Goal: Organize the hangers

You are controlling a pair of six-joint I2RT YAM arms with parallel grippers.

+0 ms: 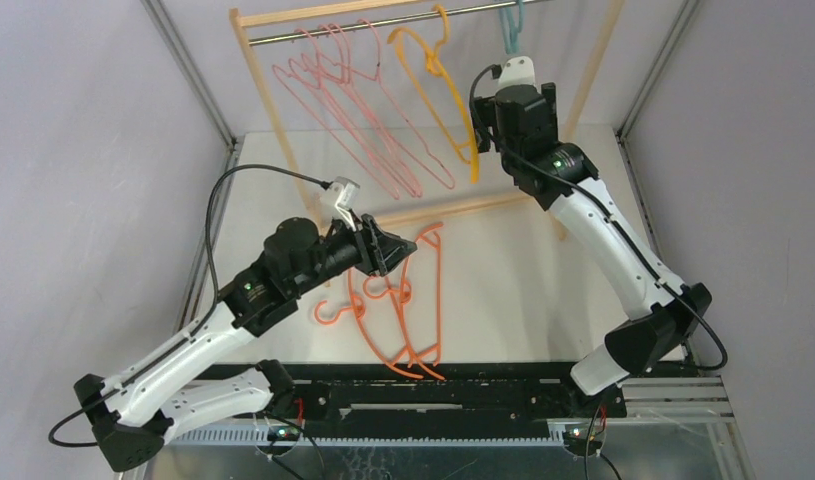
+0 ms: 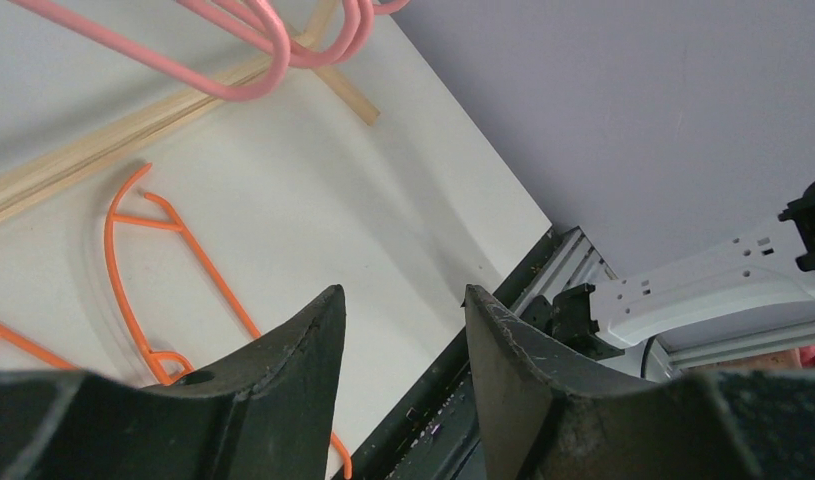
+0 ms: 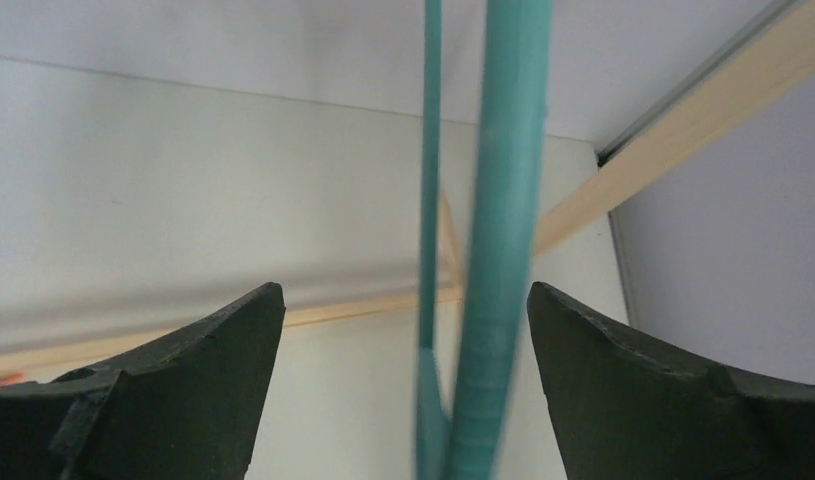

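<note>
Several pale pink hangers [image 1: 353, 110] and a yellow-orange hanger [image 1: 445, 95] hang on the rack's metal rod [image 1: 383, 22]. A teal hanger [image 1: 511, 25] is hooked on the rod at the right. Its strands [image 3: 503, 200] run between the fingers of my right gripper [image 3: 404, 287], which is open and touches neither strand. A few orange hangers [image 1: 408, 320] lie flat on the white table. My left gripper [image 1: 398, 248] hovers over their upper ends, open with nothing between its fingers [image 2: 403, 290]. One orange hanger [image 2: 173, 250] shows left of its fingers.
The wooden-framed rack [image 1: 258, 90] stands at the back, and its base bar [image 2: 103, 150] lies across the table. Pink hanger corners [image 2: 233, 80] hang low above that bar. A black rail [image 1: 463, 385] runs along the near edge. Metal posts [image 1: 188, 70] frame the sides.
</note>
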